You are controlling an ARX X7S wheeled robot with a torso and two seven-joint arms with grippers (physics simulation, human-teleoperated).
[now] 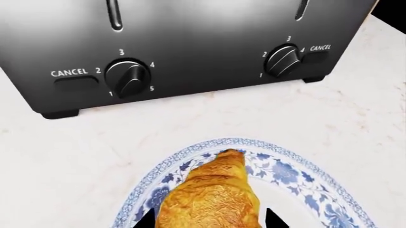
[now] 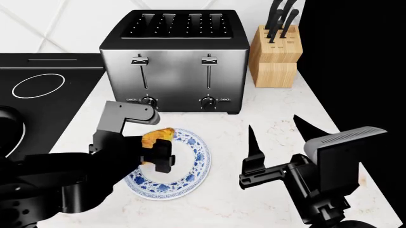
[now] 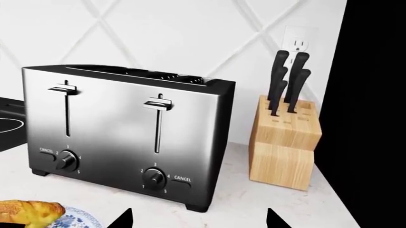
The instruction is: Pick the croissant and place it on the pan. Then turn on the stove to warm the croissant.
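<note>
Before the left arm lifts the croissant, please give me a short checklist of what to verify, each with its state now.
1. Left gripper around the croissant: ok, a finger on each side.
2. Firm grasp: cannot tell.
3. Croissant on the plate: ok.
4. Toaster apart from the plate: ok.
5. Right gripper open, holding nothing, away from the plate: ok.
6. Pan in view: not ok; only part of the stove shows.
</note>
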